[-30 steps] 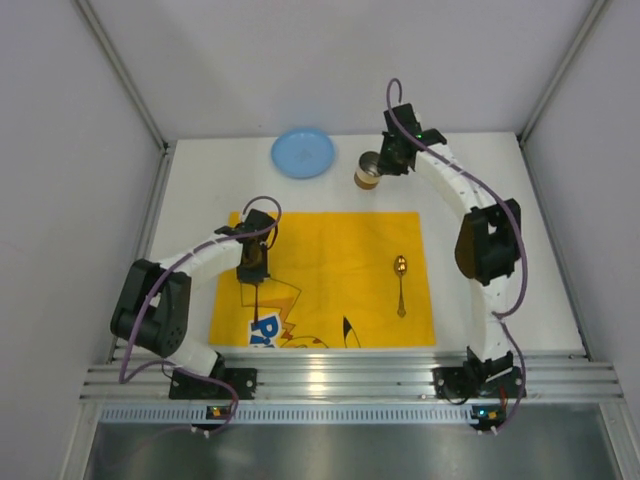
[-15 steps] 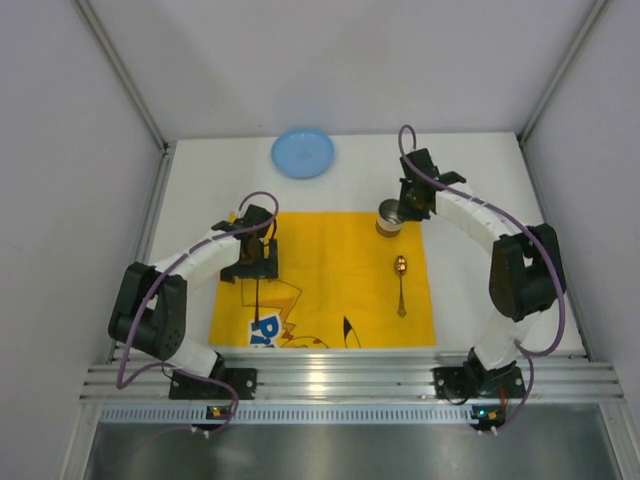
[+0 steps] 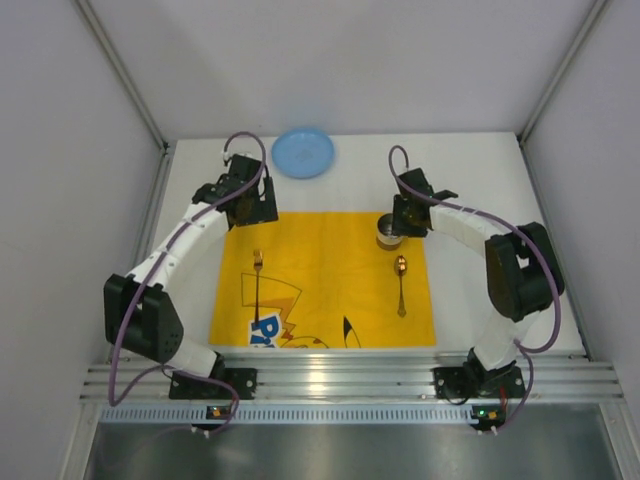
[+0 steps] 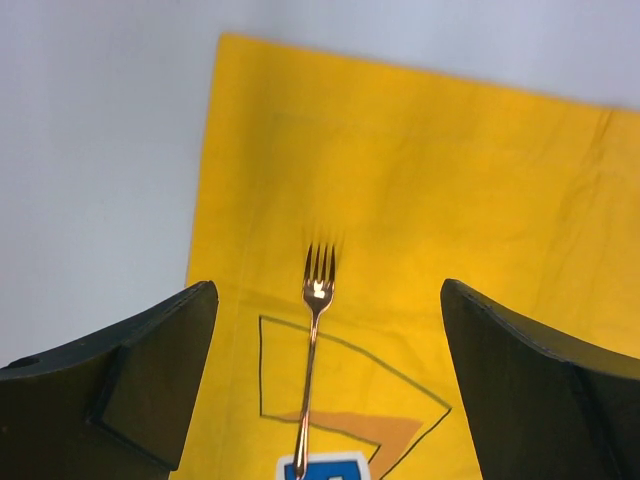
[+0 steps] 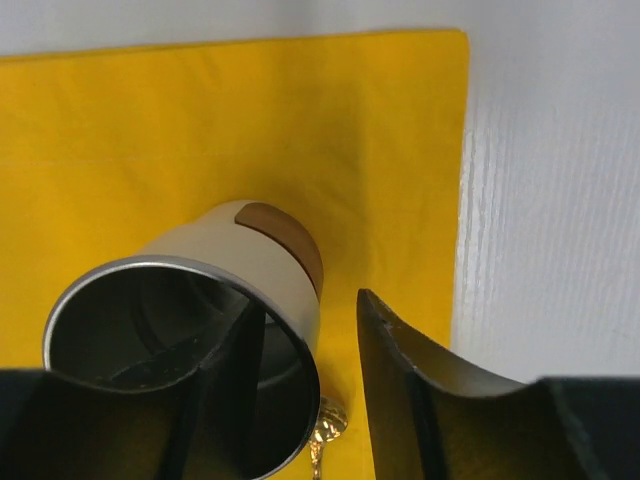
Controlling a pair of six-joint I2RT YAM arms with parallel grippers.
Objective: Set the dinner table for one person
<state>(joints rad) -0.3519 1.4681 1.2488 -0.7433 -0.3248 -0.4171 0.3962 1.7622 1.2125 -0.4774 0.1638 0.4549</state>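
Your counter (image 3: 480, 180) carries the yellow mat (image 3: 330, 270), with the fork (image 3: 256, 290) laid on its left side, the spoon (image 3: 400, 290) on its right, and the cup (image 3: 388, 230) upright at its far right corner. The right jaws straddle the cup's wall; whether they pinch it, I cannot tell. The left jaws hang wide and empty. The blue plate (image 3: 303, 152) lies beyond the mat, so placing it probably remains.

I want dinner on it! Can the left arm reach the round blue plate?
Probably yes: the left end effector is open and empty, and only bare white tabletop lies between it and the round blue plate.
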